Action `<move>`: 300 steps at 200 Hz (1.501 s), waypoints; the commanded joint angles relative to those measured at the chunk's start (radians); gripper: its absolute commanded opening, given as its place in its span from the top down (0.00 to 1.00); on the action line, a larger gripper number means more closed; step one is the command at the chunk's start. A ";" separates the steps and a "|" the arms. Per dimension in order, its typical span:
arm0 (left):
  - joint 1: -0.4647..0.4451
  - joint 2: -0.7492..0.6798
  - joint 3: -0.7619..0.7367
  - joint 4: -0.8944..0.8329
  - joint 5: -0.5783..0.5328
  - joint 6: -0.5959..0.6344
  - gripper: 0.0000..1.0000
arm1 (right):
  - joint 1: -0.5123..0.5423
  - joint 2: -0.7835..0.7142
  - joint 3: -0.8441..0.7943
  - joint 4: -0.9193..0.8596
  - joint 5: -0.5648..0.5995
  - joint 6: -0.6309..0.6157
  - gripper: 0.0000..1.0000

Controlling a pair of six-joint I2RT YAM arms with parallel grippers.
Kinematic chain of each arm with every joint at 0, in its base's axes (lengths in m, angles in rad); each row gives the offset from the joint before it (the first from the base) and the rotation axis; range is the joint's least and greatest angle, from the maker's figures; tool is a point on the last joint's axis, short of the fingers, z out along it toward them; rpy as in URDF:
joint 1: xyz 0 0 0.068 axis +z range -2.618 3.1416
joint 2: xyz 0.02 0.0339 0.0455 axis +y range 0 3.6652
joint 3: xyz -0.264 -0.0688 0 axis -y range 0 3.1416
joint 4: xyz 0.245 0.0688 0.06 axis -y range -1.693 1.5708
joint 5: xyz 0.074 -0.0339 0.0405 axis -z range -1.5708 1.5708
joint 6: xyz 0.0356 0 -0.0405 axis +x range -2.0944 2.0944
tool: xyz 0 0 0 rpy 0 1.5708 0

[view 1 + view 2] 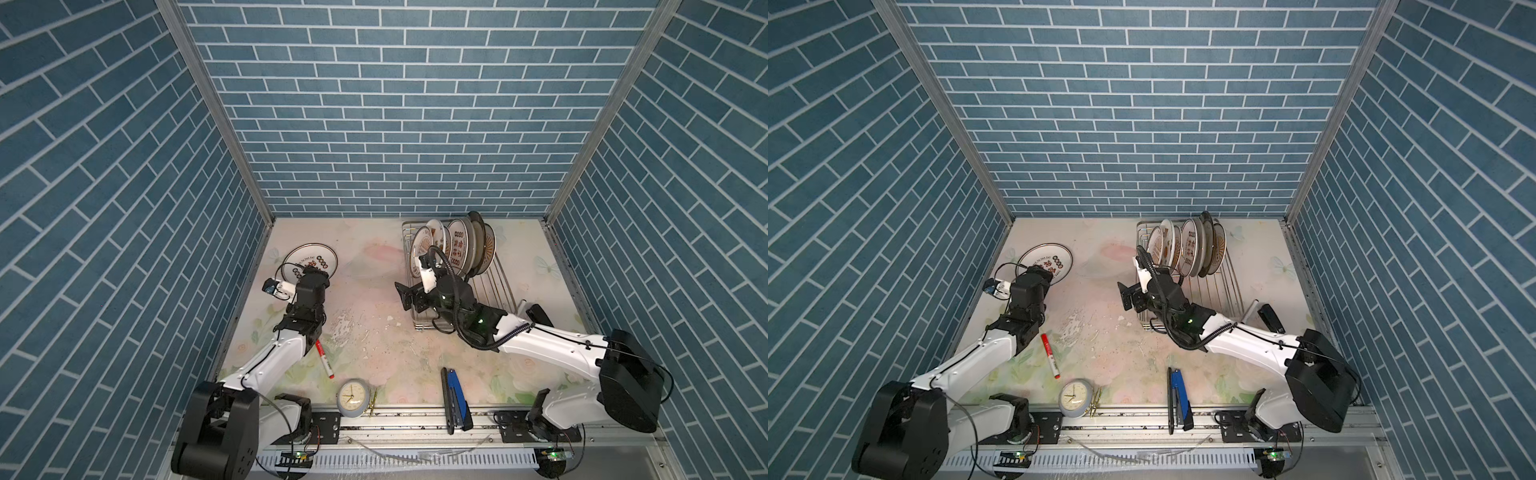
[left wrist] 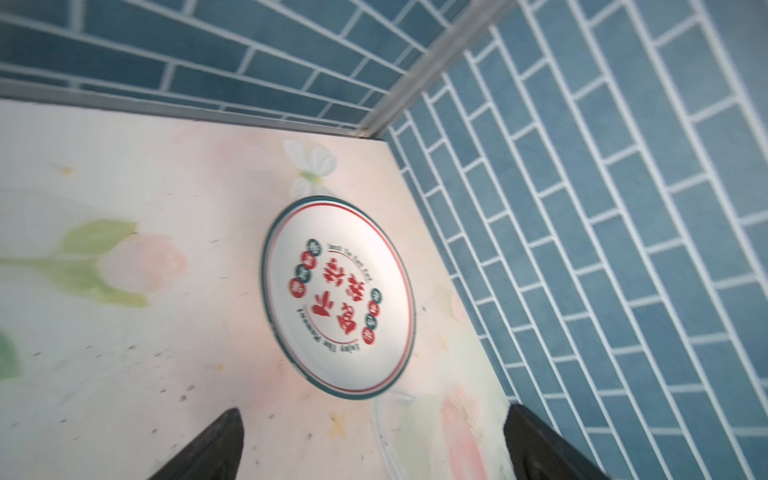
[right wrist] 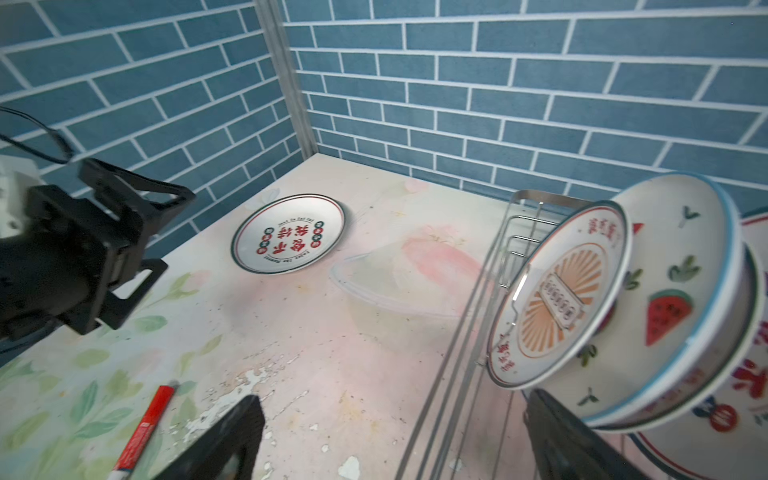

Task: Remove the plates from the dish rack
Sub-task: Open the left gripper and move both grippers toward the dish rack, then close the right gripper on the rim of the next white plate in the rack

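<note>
**Both grippers wide open, one plate flat on the table, the rest in the rack**

We start at the left gripper (image 2: 374, 411). Its two black fingers (image 2: 216, 444) stand far apart with only bare table between them, so it holds nothing. In both top views it hangs in the left half of the frame (image 1: 314, 273) (image 1: 1039, 272), over the near edge of a white plate (image 1: 305, 257) (image 1: 1045, 257). That plate, with a dark rim and red characters (image 2: 338, 297), lies flat on the flowered table (image 1: 374, 332), face up, near the far left corner by the blue wall.

The right gripper (image 3: 392, 397) is spread just as wide and grips nothing. In both top views it sits a little right of centre (image 1: 409, 297) (image 1: 1129, 297), at the left edge of the dish rack (image 1: 494, 286) (image 1: 1231, 286). In the right wrist view the rack's wire rim (image 3: 515, 208) runs up between the fingers. One finger lies close below the nearest plate, and we cannot tell whether they touch.

Several plates (image 1: 455, 243) (image 1: 1185, 245) stand on edge, tilted, in the rack's far end, upper right of centre. The nearest one bears an orange sunburst (image 3: 557, 299). The rack's nearer prongs stand bare.

Along the lower edge of the table lie a red marker (image 1: 325, 359), a small clock (image 1: 351, 397) and a blue stapler (image 1: 456, 395).
</note>
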 commanded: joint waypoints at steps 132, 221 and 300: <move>-0.517 0.083 0.081 0.375 0.347 0.475 0.00 | -0.219 -0.190 -0.030 -0.201 0.105 0.052 0.02; -0.563 0.058 0.059 0.402 0.574 0.519 0.00 | -0.339 -0.051 0.173 -0.345 0.044 0.081 0.21; -0.567 0.061 0.021 0.448 0.556 0.482 0.00 | -0.372 0.157 0.386 -0.432 0.188 0.048 0.53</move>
